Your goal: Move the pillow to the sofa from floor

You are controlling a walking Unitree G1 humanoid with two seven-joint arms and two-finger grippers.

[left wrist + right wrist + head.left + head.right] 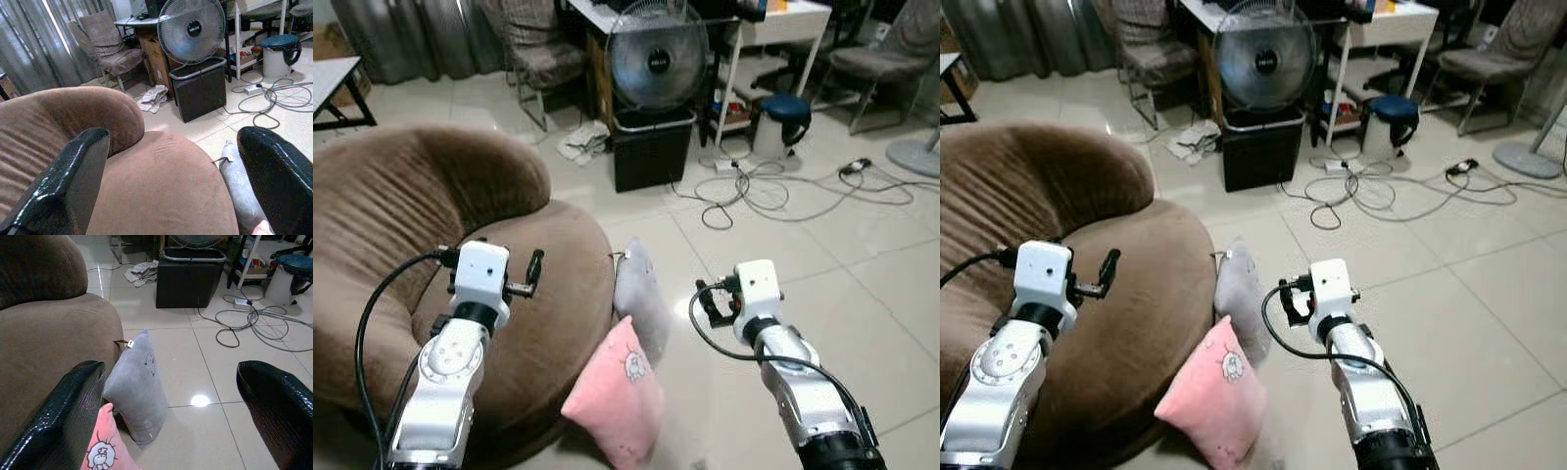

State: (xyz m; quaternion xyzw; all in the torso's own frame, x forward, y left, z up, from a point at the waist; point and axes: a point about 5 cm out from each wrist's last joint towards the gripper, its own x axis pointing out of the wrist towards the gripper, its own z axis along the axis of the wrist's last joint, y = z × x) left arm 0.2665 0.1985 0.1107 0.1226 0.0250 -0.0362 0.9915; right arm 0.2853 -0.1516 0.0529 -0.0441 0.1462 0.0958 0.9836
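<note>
- Left eye view: I am holding both arms raised ahead of me and nothing is grasped yet, so I judge this to be the approach step. My left gripper (530,277) is hovering over the seat of the brown sofa (401,206); my right gripper (712,303) is hanging above the tiled floor (822,264). The pink pillow (619,392) is standing on the floor, leaning against the sofa's front edge, with a grey pillow (638,291) just behind it, also propped on the sofa. A fan (656,49) is sitting on a black bin (651,149) further back, with cables (773,186) strewn near it.
- Right eye view: the same layout; the pink pillow is lying between my two arms, lower than both grippers.
- Left wrist view: my left fingers (63,181) are standing wide apart and empty, looking across the sofa seat toward the fan.
- Right wrist view: my right fingers (63,411) are also spread wide and empty, with the grey pillow between them and the pink pillow's corner beside one finger.
- Next, I am judging that I need to bend and lower the right gripper onto a pillow's upper edge, close on it, then lift it over onto the seat.
</note>
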